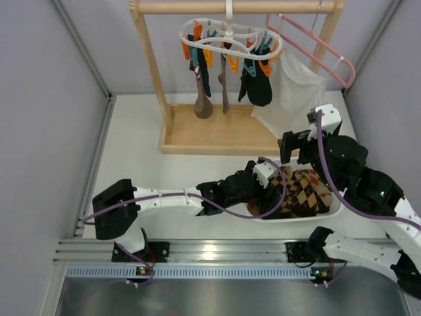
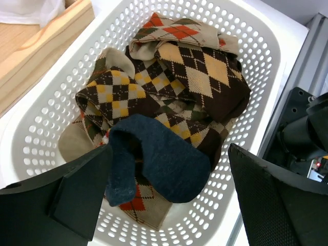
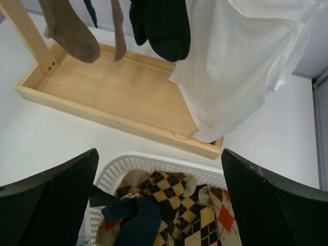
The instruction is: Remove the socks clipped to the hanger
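Observation:
The white ring hanger (image 1: 230,34) with orange and teal clips hangs from the wooden rack (image 1: 237,6). Clipped to it are a brown sock (image 1: 203,105), a thin brownish one (image 1: 224,92) and black socks (image 1: 258,85). A navy sock (image 2: 164,159) lies loose on the argyle socks (image 2: 195,66) in the white basket (image 2: 266,46). My left gripper (image 2: 169,197) hangs open just above it, its left finger close beside the sock's fold. My right gripper (image 3: 159,200) is open and empty over the basket's far rim (image 3: 154,160), below the black socks (image 3: 161,25).
A white mesh bag (image 1: 293,92) hangs on a pink hanger (image 1: 316,46) at the rack's right end, close above my right gripper (image 1: 296,150). The rack's wooden base tray (image 1: 217,135) lies just beyond the basket (image 1: 296,217). Grey walls stand on both sides.

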You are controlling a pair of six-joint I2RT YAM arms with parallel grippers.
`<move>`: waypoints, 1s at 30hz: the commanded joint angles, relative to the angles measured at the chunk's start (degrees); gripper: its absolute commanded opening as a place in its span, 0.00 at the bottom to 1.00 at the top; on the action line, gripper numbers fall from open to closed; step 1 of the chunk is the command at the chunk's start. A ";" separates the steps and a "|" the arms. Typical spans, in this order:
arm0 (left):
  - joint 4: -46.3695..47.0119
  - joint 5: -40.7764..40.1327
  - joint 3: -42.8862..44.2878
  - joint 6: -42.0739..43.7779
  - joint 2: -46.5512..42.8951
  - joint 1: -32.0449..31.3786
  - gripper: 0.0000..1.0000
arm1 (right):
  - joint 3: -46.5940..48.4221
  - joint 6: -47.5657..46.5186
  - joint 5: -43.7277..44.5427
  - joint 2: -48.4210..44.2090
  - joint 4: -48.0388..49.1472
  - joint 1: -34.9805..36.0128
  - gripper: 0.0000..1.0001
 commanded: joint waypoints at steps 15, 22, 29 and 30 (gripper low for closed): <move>-13.75 -31.17 -8.86 -10.27 -24.45 3.60 0.98 | -14.09 7.55 -4.05 -10.46 4.50 -6.76 0.99; -2.63 -10.44 -15.09 -6.78 -27.63 26.85 0.98 | -19.71 6.32 -16.95 -16.60 9.59 -6.67 0.99; 23.66 7.57 -16.35 1.24 -19.39 43.41 0.98 | -19.90 3.77 -22.60 -16.88 9.51 -6.58 1.00; 26.04 11.68 -15.47 1.32 -17.54 45.08 0.98 | -19.55 3.68 -23.21 -17.31 9.16 -6.58 0.99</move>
